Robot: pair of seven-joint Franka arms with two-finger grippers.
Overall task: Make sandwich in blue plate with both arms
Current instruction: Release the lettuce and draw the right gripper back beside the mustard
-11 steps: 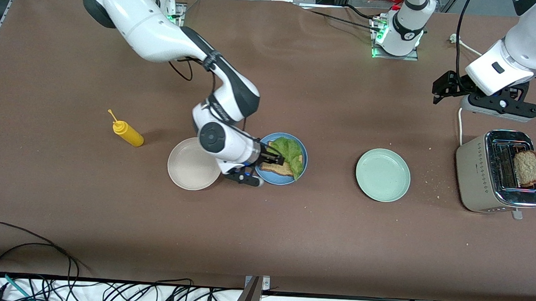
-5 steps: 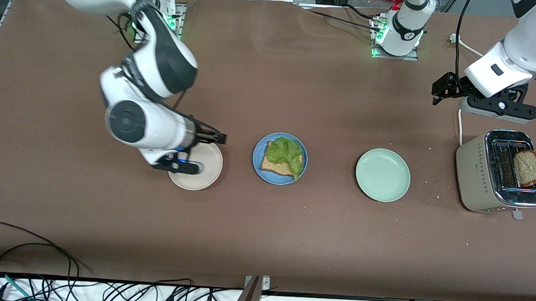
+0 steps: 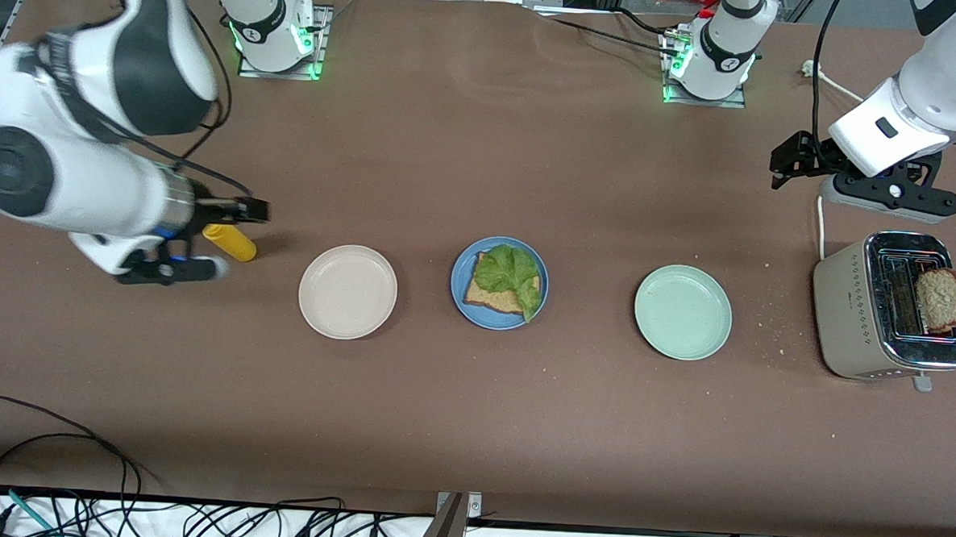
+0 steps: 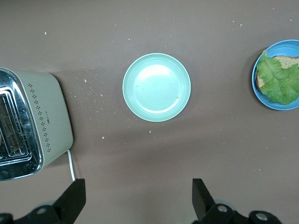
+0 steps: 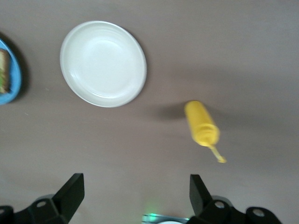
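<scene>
- On the brown tabletop [image 3: 472, 413], the blue plate [image 3: 459, 288] sits mid-table between the beige plate [image 3: 347, 292] and the pale green plate [image 3: 683, 311], all three about equally near the front camera. In it lie one slice of brown bread [image 3: 494, 299] with a ruffled lettuce leaf [image 3: 515, 273] on top; no second slice covers it, so the sandwich is only half built.
- A second ago the right gripper was down at the blue plate, at the edge of the lettuce; half a second ago it had pulled off over the beige plate. The leaf lies just as it did then, so I judge the lettuce step done and released cleanly.
- The toaster [image 3: 855, 317] stands at the left arm's end of the tabletop, with a bread slice [image 3: 942, 299] standing up out of one slot. This looks like the top slice that the sandwich lacks, and it has not shifted over the last second.
- The right gripper [image 3: 242, 209] now hangs over the yellow squeeze bottle [image 3: 233, 243], toward the right arm's end of the tabletop. Its fingers are spread wide and hold nothing, as the right wrist view shows.
- The left gripper [image 3: 783, 161] hovers above the tabletop beside the toaster, barely moved in the last second. Its fingers are also apart and empty in the left wrist view.
- With the right arm withdrawn, the plate is unobstructed; fetching the toaster slice probably falls to the left arm.
</scene>
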